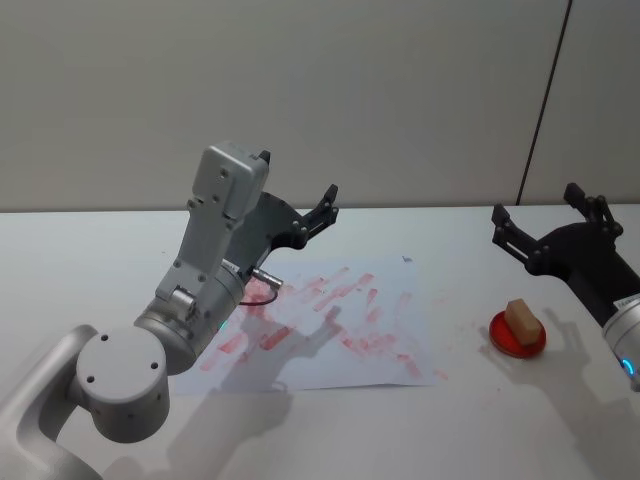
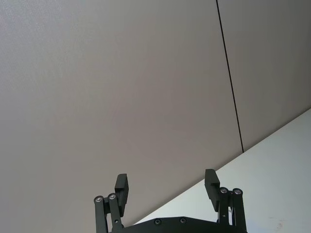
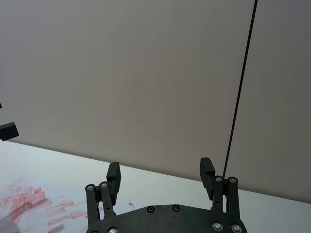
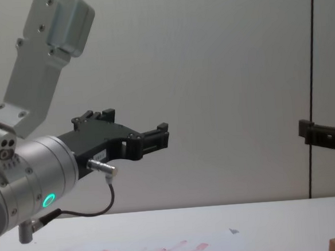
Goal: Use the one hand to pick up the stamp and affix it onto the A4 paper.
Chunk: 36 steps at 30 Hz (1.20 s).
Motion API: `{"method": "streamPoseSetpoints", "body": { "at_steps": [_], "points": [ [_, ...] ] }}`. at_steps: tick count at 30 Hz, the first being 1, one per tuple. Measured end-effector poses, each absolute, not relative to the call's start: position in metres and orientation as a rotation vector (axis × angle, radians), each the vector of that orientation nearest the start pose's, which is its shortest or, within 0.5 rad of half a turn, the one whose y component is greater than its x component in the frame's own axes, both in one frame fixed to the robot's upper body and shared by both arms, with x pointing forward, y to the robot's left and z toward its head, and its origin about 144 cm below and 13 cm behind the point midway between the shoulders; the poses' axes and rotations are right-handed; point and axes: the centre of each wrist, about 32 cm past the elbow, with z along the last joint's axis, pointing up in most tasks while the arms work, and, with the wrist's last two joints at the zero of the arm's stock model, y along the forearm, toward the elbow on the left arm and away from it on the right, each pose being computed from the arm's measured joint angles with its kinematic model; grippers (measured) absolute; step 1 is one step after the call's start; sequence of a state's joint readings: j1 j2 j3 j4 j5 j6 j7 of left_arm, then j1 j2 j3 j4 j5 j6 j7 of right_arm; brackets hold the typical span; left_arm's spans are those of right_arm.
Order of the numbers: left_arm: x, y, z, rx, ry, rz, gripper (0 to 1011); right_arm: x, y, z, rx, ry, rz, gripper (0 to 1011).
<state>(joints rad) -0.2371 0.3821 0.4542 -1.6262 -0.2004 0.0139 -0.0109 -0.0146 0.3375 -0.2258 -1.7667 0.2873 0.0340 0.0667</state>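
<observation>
Stamp not yet picked up.
My right claw (image 1: 537, 205), spread and empty, hovers near the stamp (image 1: 519, 320) (sitting on its red pad (image 1: 497, 331)); the A4 paper (image 1: 390, 350) awaits, with the left claw (image 1: 300, 176) spread above it.

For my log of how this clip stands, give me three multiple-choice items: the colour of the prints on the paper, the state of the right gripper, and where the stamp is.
1. What colour are the prints on the A4 paper? A) blue B) red-pink C) black
2. How is the right gripper? A) open and empty B) shut tight C) clamped on an object
3. Where is the wooden stamp? A) on the A4 paper B) in the right gripper C) on the red round pad
Key: 1 B, red-pink smears cover the sheet. 2 A, its fingers stand apart with nothing between them. 3 C, the block sits on the pad, right of the paper; the open left gripper is raised above the paper.
</observation>
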Motion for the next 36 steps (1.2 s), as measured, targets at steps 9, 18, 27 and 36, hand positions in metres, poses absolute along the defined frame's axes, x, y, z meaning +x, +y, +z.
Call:
{"method": "streamPoseSetpoints", "body": {
  "at_steps": [9, 18, 27, 36],
  "points": [
    [0.492, 0.198, 1.204, 0.061, -0.268, 1.124, 1002, 0.441, -0.240, 1.188, 0.021, -0.068, -1.227, 1001],
    [0.492, 0.198, 1.204, 0.061, -0.268, 1.124, 1002, 0.428, -0.250, 1.186, -0.008, -0.020, -1.226, 1001],
    [0.492, 0.198, 1.204, 0.061, -0.268, 1.124, 1001, 0.413, -0.259, 1.179, -0.071, 0.054, -1.263, 1001],
    [0.492, 0.198, 1.204, 0.061, -0.268, 1.124, 1002, 0.411, -0.258, 1.169, -0.133, 0.104, -1.280, 1001]
  ]
}}
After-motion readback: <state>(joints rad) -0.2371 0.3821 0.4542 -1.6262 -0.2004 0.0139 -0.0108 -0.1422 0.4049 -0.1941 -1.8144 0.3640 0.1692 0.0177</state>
